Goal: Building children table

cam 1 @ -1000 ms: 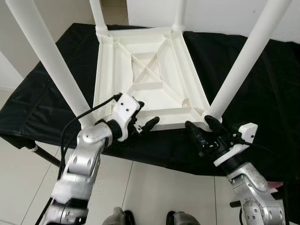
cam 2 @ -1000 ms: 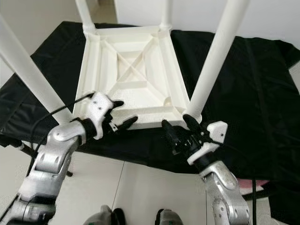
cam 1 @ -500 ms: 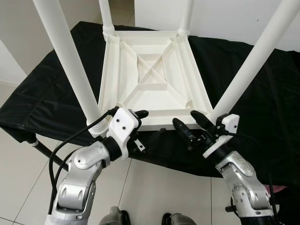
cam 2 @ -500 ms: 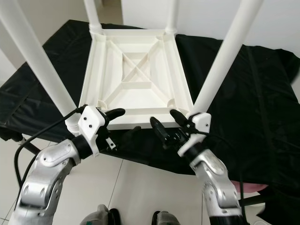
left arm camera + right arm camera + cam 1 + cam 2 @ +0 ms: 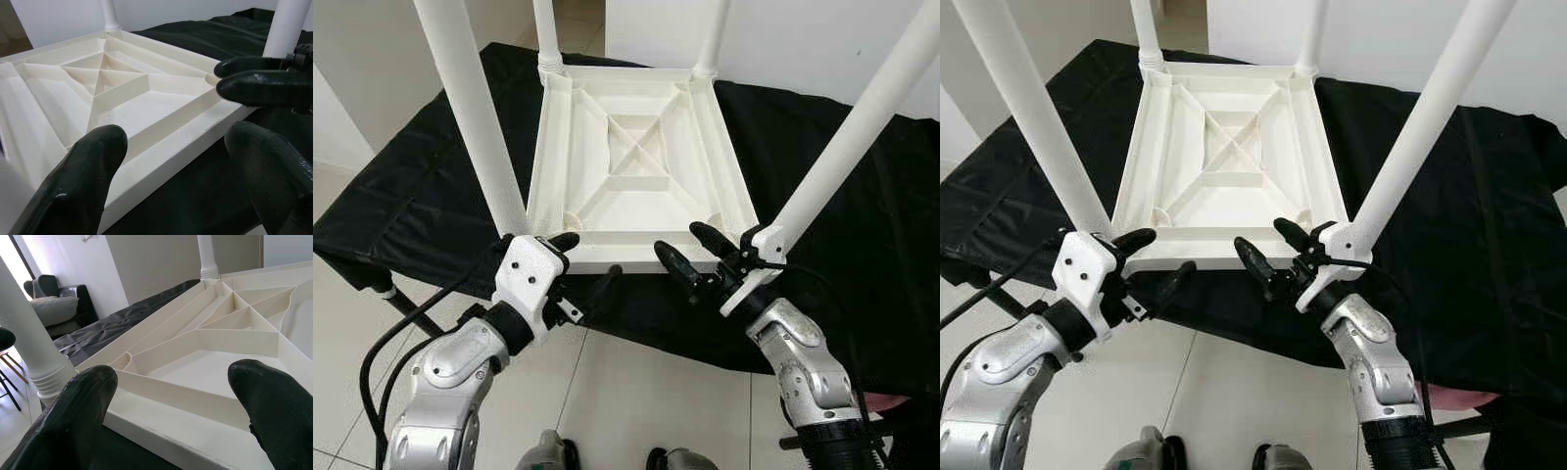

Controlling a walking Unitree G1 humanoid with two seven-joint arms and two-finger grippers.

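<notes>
Left gripper (image 5: 579,262) is spread open, one black finger over the near edge of the upturned white plastic children's table (image 5: 636,176), the other below that edge and not touching it as far as I can tell. Right gripper (image 5: 690,253) is open too, both fingers over the same near rim just left of the near-right leg socket; neither has closed on the plastic. Key relation: the table's near rim runs left-right straight across both sets of fingers, so the edge sits directly ahead of each gripper, a short push farther in. Both arms are about equally near; left covers the near-left corner, right the near-right. The table lies upside down on a black cloth-covered work surface (image 5: 411,186), its square ribbed underside facing up with diagonal cross bracing. Four white round tube legs stand in the corner sockets: near-left leg (image 5: 475,127), near-right leg (image 5: 862,127), far-left leg (image 5: 546,34), far-right leg (image 5: 713,39). Judgement: all legs look seated, so the likely next step is drawing the open grippers back from the table.
</notes>
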